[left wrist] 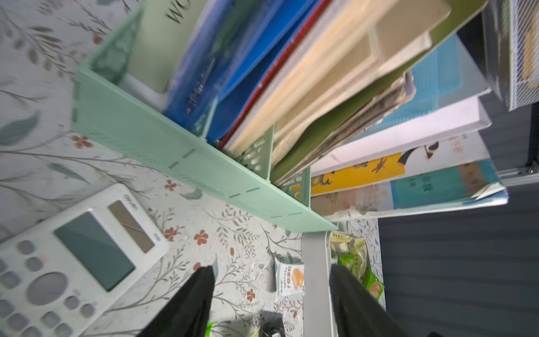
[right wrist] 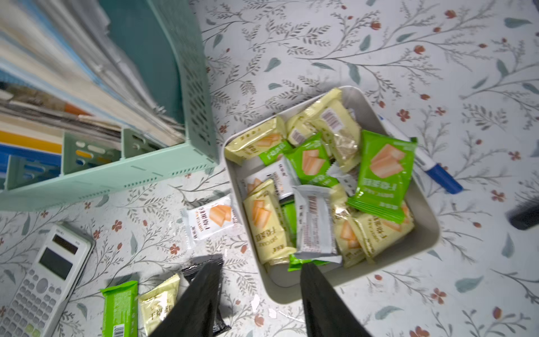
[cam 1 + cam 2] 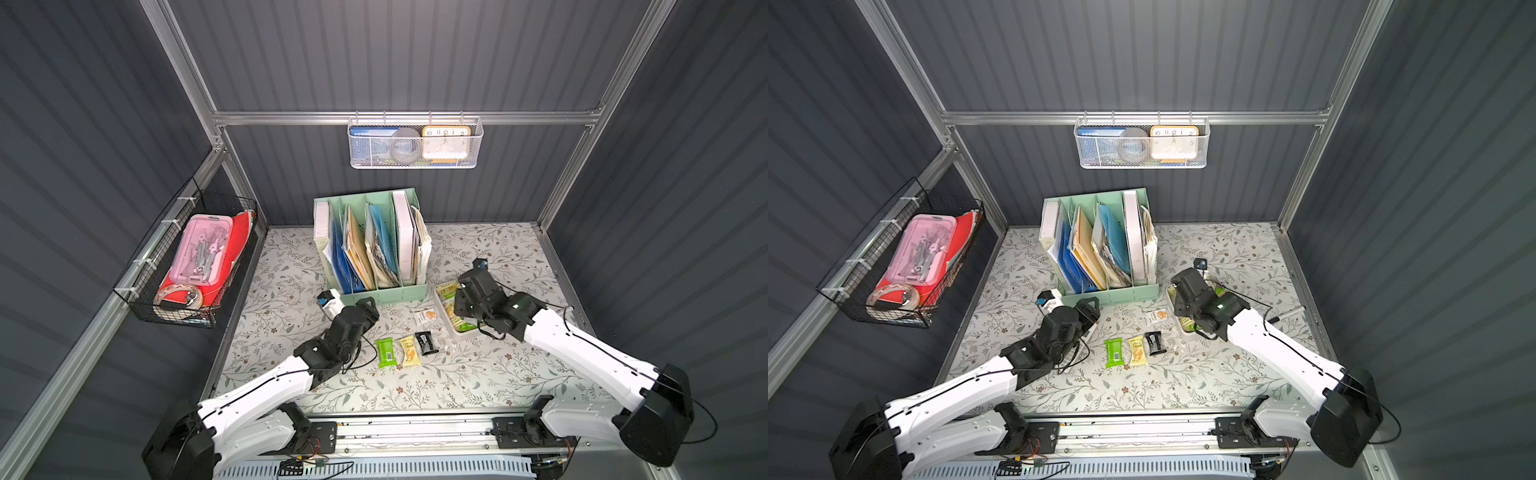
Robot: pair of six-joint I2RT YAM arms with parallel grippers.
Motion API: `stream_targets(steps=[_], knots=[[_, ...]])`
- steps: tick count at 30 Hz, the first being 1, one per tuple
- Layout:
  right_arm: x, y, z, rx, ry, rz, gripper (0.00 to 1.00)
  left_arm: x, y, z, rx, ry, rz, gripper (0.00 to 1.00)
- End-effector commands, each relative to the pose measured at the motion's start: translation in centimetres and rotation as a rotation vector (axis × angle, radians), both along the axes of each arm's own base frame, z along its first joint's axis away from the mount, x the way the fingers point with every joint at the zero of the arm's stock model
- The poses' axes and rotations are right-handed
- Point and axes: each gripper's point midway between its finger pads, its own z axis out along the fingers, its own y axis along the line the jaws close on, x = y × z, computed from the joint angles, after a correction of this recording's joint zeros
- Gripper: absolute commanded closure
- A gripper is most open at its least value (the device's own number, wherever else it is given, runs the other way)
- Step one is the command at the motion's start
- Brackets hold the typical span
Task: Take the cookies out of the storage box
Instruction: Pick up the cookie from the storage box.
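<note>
The storage box (image 3: 452, 335) (image 2: 420, 242) is a shallow white-grey tray at the right, just in front of the file organiser's corner. It holds several cookies (image 2: 315, 186) in yellow, green and white wrappers. On the table between the arms lie a green cookie (image 3: 385, 352), a yellow one (image 3: 409, 351), a black one (image 3: 426, 343) and a white one (image 3: 426, 316). My right gripper (image 2: 261, 265) (image 3: 459, 305) hovers open and empty over the box's near-left corner. My left gripper (image 1: 271, 268) (image 3: 370, 305) is open and empty above the table beside the calculator, apart from the box.
A white calculator (image 1: 73, 262) (image 2: 43, 280) lies under my left wrist. The mint green file organiser (image 3: 374, 249) stands full of folders behind both grippers. A blue-capped marker (image 2: 431, 166) lies just past the box. A white mesh basket (image 3: 413, 143) hangs on the back wall, and a black wire basket (image 3: 187, 257) on the left wall.
</note>
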Motion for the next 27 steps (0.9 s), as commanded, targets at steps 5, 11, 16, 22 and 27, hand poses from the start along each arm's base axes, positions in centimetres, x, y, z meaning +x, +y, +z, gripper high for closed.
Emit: stream_targets(steps=[5, 11, 16, 22, 27], knots=[[-1.0, -5.4, -1.5, 0.132, 0.073, -0.182, 0.52, 0.8, -10.5, 0.6, -0.007, 0.000, -0.259, 0.36], [-1.9, -8.1, -1.1, 0.201, 0.034, -0.275, 0.53, 0.9, -17.3, -2.0, 0.019, 0.073, -0.372, 0.40], [-3.0, -8.5, -0.8, 0.242, 0.011, -0.280, 0.54, 2.0, -20.8, -3.6, 0.060, 0.115, -0.422, 0.41], [-4.6, -8.7, -1.0, 0.272, 0.004, -0.285, 0.54, 2.8, -24.5, -4.4, 0.112, 0.146, -0.539, 0.40], [-5.8, -9.0, -0.4, 0.297, -0.023, -0.283, 0.54, 3.4, -26.8, -4.6, 0.130, 0.162, -0.600, 0.43]])
